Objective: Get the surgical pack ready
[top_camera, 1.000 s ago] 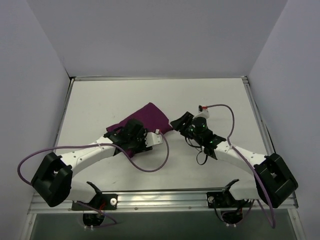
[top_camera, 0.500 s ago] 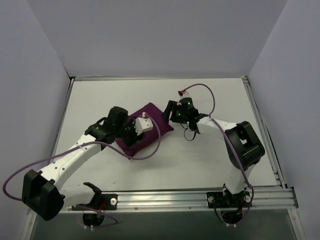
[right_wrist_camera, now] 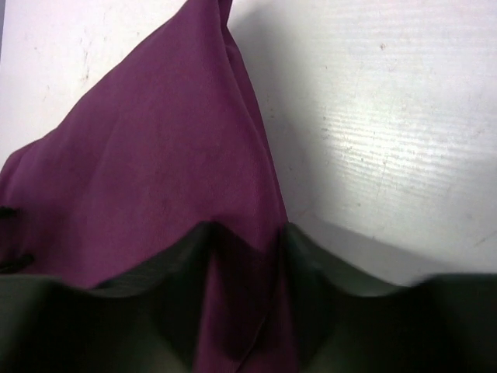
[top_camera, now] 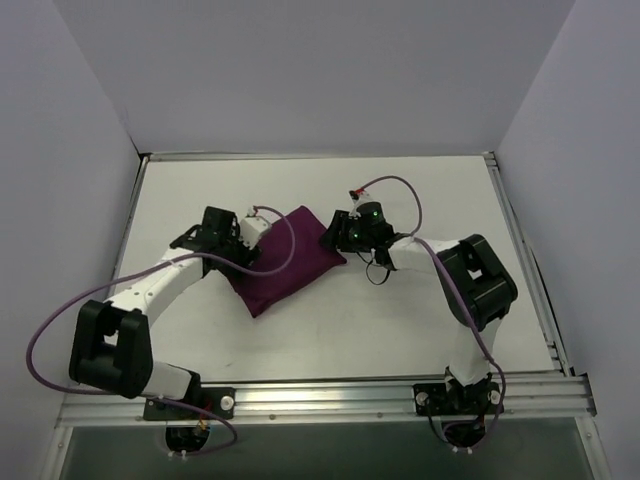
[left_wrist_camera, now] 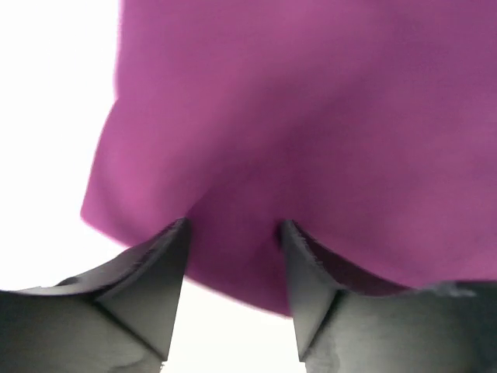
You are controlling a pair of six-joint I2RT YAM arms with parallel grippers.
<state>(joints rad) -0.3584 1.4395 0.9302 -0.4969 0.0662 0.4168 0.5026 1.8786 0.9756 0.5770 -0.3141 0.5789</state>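
Left gripper (left_wrist_camera: 231,233): it is open over the purple cloth (top_camera: 290,262), with its two dark fingers (left_wrist_camera: 159,268) sitting well apart and nothing gripped between them.
Cloth off the left fingers: it is spreading straight ahead of the tips and off to their right, while its rounded corner is falling away just to their left onto the white table (top_camera: 430,200).
Right gripper (right_wrist_camera: 245,233): it is partly open around the cloth's folded edge, and the fabric is running down between the fingers (right_wrist_camera: 182,260).
Cloth off the right fingers: it is climbing ahead and to the left to a pointed corner, and bare tabletop is showing ahead and to the right.
Overhead: both arms are reaching in from opposite sides, and the cloth is lying as a folded, tilted bundle between the two grippers.
Contents: nothing under the fabric is showing, so only cloth can be told.
Cable: a purple cable (top_camera: 283,228) is looping over the bundle's left side, beside the left wrist.
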